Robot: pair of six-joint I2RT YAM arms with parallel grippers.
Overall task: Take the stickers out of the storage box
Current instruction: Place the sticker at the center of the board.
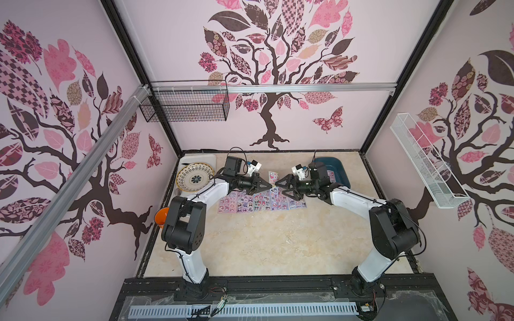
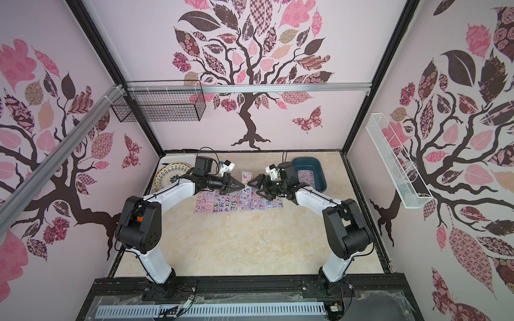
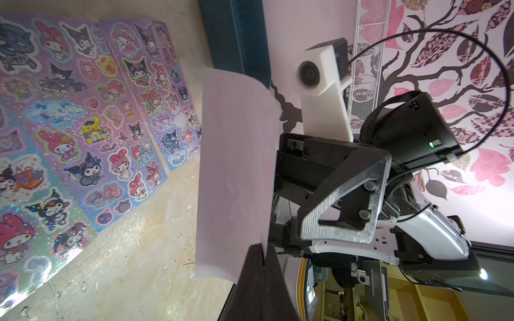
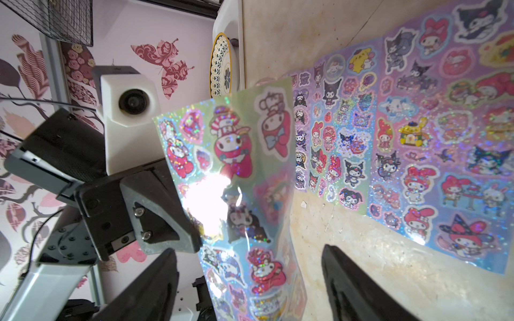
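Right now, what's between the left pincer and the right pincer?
One sticker sheet, held upright: the left pincer is shut on it, the right pincer open around it. The right wrist view shows it.

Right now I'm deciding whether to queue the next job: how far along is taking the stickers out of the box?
Done: a row of sticker sheets lies flat on the table, outside the storage box. In hand: one sheet stands upright, pinched by the left gripper; the right gripper is open around it. Left: lay that one down, and at least another sheet shows inside the box.
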